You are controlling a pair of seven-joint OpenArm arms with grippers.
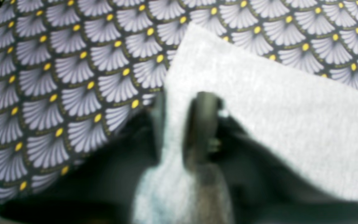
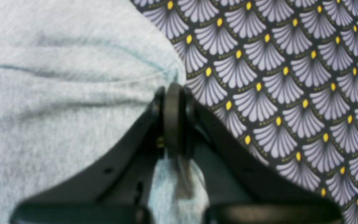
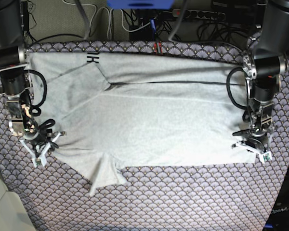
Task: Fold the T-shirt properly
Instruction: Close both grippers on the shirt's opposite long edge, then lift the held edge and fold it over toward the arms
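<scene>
Your right gripper [image 2: 173, 93] is clenching the T-shirt [image 3: 154, 120] right now, its jaws pressed tight together on a pinched edge of grey cloth, with a bunch of that cloth poking out behind the jaws toward the wrist and creases in the fabric running away from the pinch. Ahead of those jaws and off to one side you are seeing bare fan-patterned tablecloth [image 2: 275, 93]. Your left gripper [image 1: 182, 102] is sitting over a corner of the shirt, a strip of grey fabric running between its two fingers [image 1: 202, 124]; the picture is blurred there, and though those jaws are standing slightly apart, you cannot tell whether they are actually biting down on it. Beyond that gripper's tips the shirt corner is ending and the tablecloth is showing. From the base view, the shirt is lying spread wide across the table between your two grippers, each one sitting at a near corner of it, black lettering [image 3: 93, 58] peeking out at the far edge
</scene>
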